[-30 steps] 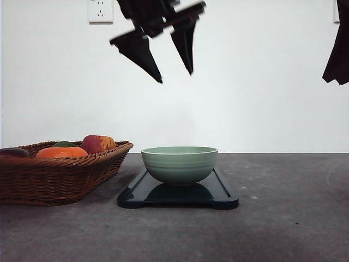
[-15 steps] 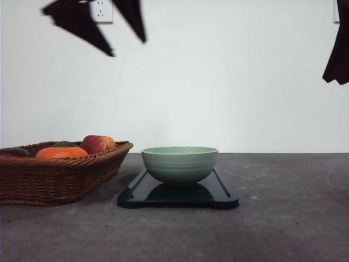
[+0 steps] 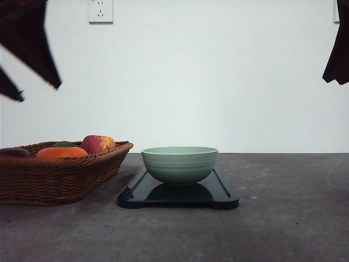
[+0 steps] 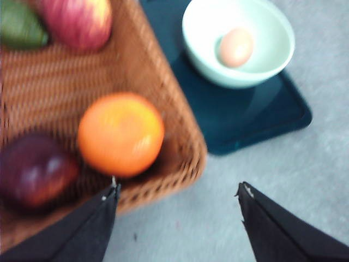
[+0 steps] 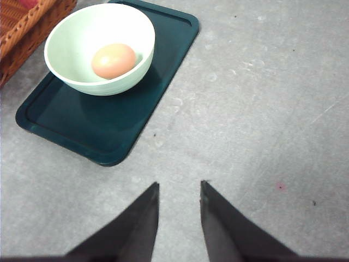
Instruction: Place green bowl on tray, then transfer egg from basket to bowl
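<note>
The green bowl [image 3: 179, 164] stands on the dark tray [image 3: 221, 192] at the table's middle. The egg [image 5: 113, 60] lies inside the bowl [image 5: 98, 49], as the left wrist view also shows: egg [image 4: 235, 47]. The wicker basket [image 3: 60, 177] sits to the left of the tray. My left gripper [image 3: 38, 91] hangs open and empty high above the basket, near its front corner in the left wrist view [image 4: 177, 188]. My right gripper [image 3: 335, 81] hangs high at the far right, its fingers a narrow gap apart [image 5: 179, 184], holding nothing.
In the basket [image 4: 174, 120] lie an orange [image 4: 120, 134], a red apple [image 4: 76, 22], a dark purple fruit [image 4: 32, 169] and a green fruit [image 4: 19, 24]. A white wall with a socket [image 3: 100, 11] stands behind the grey table [image 3: 283, 218].
My left gripper has swung from above the bowl to the far left, over the basket, and come lower again. The right arm, bowl and tray have not moved.
</note>
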### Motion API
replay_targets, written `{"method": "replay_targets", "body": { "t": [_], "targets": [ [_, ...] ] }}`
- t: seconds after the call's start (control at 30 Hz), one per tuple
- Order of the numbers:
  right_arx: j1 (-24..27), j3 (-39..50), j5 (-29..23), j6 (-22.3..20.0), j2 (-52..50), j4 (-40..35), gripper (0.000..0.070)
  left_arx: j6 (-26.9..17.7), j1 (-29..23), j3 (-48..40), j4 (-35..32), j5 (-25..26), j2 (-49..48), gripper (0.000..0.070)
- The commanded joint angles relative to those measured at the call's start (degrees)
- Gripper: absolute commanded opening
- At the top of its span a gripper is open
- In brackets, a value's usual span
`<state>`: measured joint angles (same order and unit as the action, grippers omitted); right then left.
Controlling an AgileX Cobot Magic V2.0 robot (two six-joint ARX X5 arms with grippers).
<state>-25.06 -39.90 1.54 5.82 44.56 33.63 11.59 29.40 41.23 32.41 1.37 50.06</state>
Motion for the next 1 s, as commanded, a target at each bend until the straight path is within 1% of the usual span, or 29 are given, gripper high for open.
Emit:
{"method": "replay_targets", "body": {
  "t": [0.0,0.1,0.23,0.27,0.3,0.33,0.37,0.47,0.5,0.97],
  "targets": [
    [-0.3,0.0,0.2,-0.3,0.3,-0.5,0.0147,1.5,-0.1,-0.6,-0.5,-0.3,-0.2,0.0424],
    [-0.3,0.0,0.9,-0.3,0.3,0.5,0.0147,1.3,-0.3,-0.7,1.5,-0.3,-0.4,0.0424],
    [-0.3,0.0,3.5,-0.3,0.2,2.7,0.0147,1.8,-0.2,-0.7,4.3,-0.3,-0.4,0.0424],
    [-0.3,0.0,3.7,-0.3,0.2,2.9,0.0143,1.8,-0.1,-0.7,4.5,-0.3,-0.4,0.0408],
    [-0.3,0.0,3.9,-0.2,0.2,2.9,0.0128,1.8,-0.1,-0.7,4.5,-0.3,-0.4,0.036],
    [-0.3,0.0,4.6,-0.2,0.2,3.0,0.004,1.7,-0.1,-0.7,4.6,-0.1,-0.4,0.0142],
    [-0.3,0.0,5.0,-0.2,0.2,3.0,0.0003,1.7,-0.1,-0.7,4.7,0.1,-0.5,0.0037],
    [-0.3,-0.1,7.0,-0.2,0.2,2.9,0.0009,1.7,-0.1,-0.6,4.8,0.1,-0.6,0.0],
    [-0.3,-0.1,7.7,-0.3,0.2,2.8,0.0009,1.7,-0.1,-0.6,4.9,0.1,-0.6,0.0],
    [-0.3,-0.1,7.5,-0.3,0.2,2.0,0.0009,1.5,-0.3,-0.7,4.9,0.1,-1.1,0.0]
  ]
}}
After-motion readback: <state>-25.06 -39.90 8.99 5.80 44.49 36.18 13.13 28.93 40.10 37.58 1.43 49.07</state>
